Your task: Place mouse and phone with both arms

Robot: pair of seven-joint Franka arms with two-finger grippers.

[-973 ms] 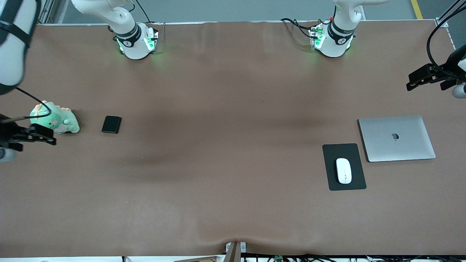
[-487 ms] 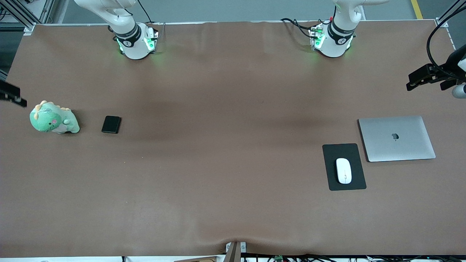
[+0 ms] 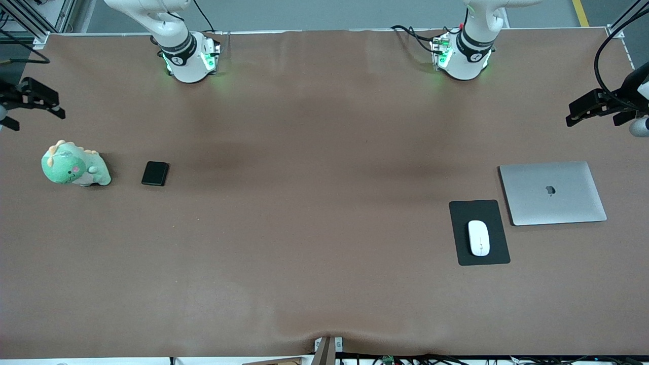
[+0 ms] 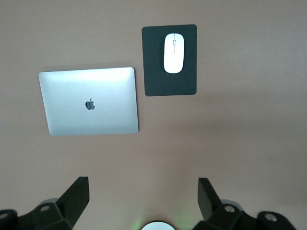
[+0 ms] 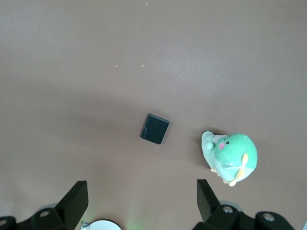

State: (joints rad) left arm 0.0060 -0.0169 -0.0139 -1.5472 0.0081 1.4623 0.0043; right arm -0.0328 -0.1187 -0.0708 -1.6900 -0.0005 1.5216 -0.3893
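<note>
The white mouse [image 3: 478, 238] lies on the black mouse pad [image 3: 479, 256] toward the left arm's end of the table, just beside the closed silver laptop [image 3: 552, 192] and a little nearer to the front camera than it. The black phone [image 3: 155, 173] lies flat toward the right arm's end, near the green plush toy [image 3: 75, 165]. The left gripper [image 3: 590, 107] hangs high over the table near the laptop and mouse and the right gripper [image 3: 35, 97] high over the table near the phone and plush toy, both with fingers apart and holding nothing.
</note>
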